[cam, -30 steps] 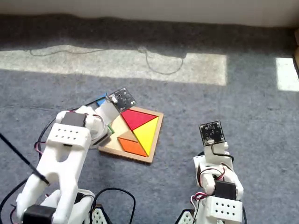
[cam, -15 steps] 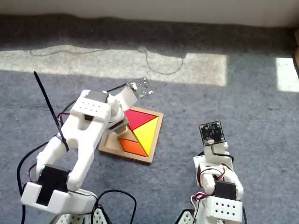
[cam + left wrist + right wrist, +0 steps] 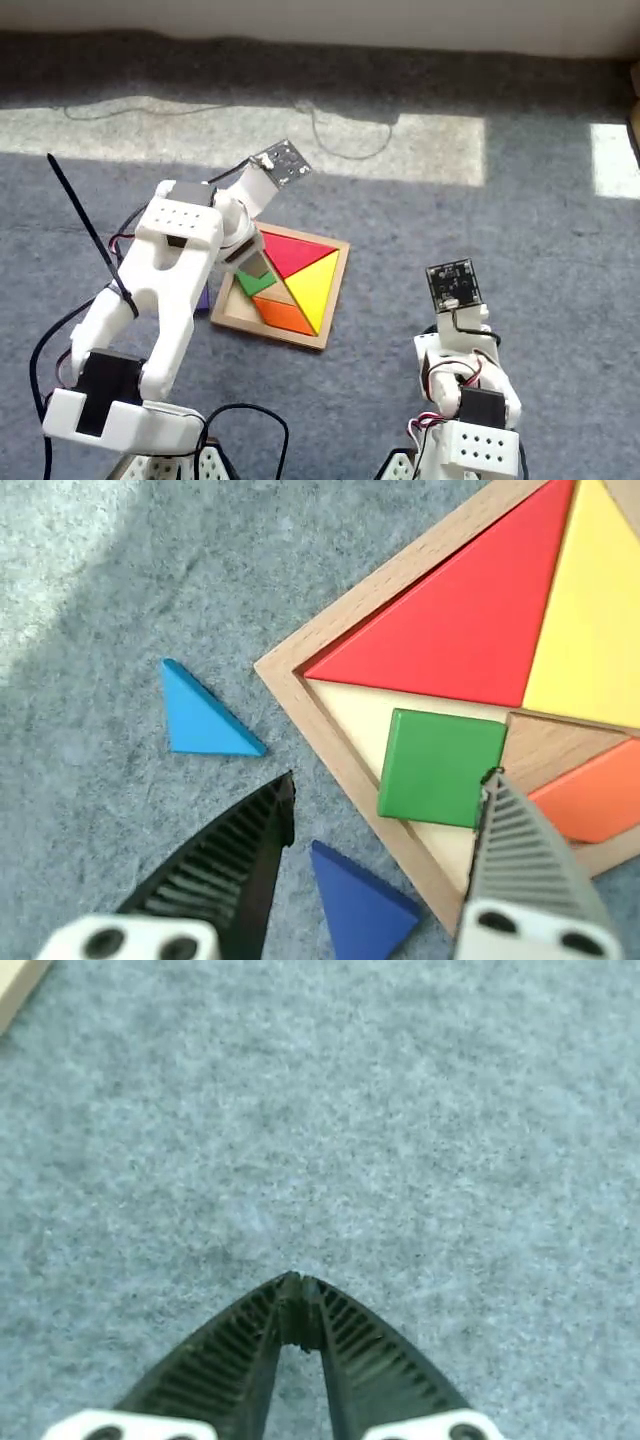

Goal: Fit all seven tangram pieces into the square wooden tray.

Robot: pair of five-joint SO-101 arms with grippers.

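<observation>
Nubby grey carpet [image 3: 520, 230] with a sunlit band [image 3: 300, 135] and thin cable [image 3: 340, 145]. The wooden tray [image 3: 300, 695] holds red triangle [image 3: 470, 630], yellow triangle [image 3: 595, 620], orange piece [image 3: 600, 792], green square [image 3: 440, 765]. Outside lie 2 more: pale blue triangle [image 3: 200, 720], dark blue triangle [image 3: 355, 910]. Left gripper [image 3: 390, 777] gapes wide, empty, over the tray's edge. Right gripper [image 3: 297, 1305] pinched together, empty.

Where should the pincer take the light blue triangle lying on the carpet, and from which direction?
Probably from straight above: the light blue triangle lies flat on the carpet, apart from the tray, so only its thin edges offer purchase. Pinch the long edge against the square corner opposite.
</observation>
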